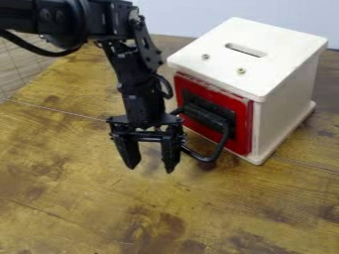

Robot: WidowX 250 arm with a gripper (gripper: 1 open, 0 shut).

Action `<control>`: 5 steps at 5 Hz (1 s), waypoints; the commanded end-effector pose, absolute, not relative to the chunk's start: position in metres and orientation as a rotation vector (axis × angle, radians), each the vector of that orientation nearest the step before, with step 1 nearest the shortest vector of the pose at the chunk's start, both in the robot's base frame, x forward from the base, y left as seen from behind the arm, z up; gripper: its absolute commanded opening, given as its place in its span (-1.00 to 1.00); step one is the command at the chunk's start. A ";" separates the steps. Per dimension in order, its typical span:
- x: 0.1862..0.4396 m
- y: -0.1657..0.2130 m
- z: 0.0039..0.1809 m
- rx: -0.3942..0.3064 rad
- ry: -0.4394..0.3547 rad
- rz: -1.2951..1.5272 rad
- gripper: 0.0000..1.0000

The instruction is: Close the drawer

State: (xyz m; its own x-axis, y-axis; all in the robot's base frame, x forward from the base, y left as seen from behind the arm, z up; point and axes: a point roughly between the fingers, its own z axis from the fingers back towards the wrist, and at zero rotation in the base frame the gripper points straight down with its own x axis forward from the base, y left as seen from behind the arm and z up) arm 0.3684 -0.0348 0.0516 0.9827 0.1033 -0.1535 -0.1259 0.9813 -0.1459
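On the right half of a worn, yellow-stained wooden bench [79, 213] stands a cream-white cube box [281, 84], its top bearing a narrow slot [244, 48] and two small dark fastener dots. Fitted into the box's left-facing front is the drawer [212, 117]: a red square front carrying a black plate, with a large black loop handle [203, 149] that projects outward and downward toward the bench surface. The red front sits close to the box face; whether it is fully seated cannot be told from this angle. Left of the drawer, a black jointed robot arm [126, 60] reaches in from the upper left corner and bends downward. At its end, the gripper [147, 159] points almost straight down at the bench, its two dark fingers [129, 154] spread well apart and empty, grasping nothing. The right finger hangs just beside the loop handle, overlapping it in the picture; contact between them cannot be confirmed. Fingertips hover near the bench surface, in front of the drawer's lower edge.
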 end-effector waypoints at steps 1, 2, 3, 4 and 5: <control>0.383 -0.030 0.072 -0.181 0.052 0.127 1.00; 0.382 -0.023 0.064 -0.185 0.055 0.116 1.00; 0.376 -0.023 0.058 -0.191 0.052 0.151 1.00; 0.376 -0.026 0.065 -0.200 0.045 0.181 1.00; 0.377 -0.019 0.072 -0.208 0.037 0.277 1.00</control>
State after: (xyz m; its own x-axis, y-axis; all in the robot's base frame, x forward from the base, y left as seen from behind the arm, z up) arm 0.3683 -0.0253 0.0373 0.9566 0.2456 -0.1568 -0.2711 0.9475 -0.1694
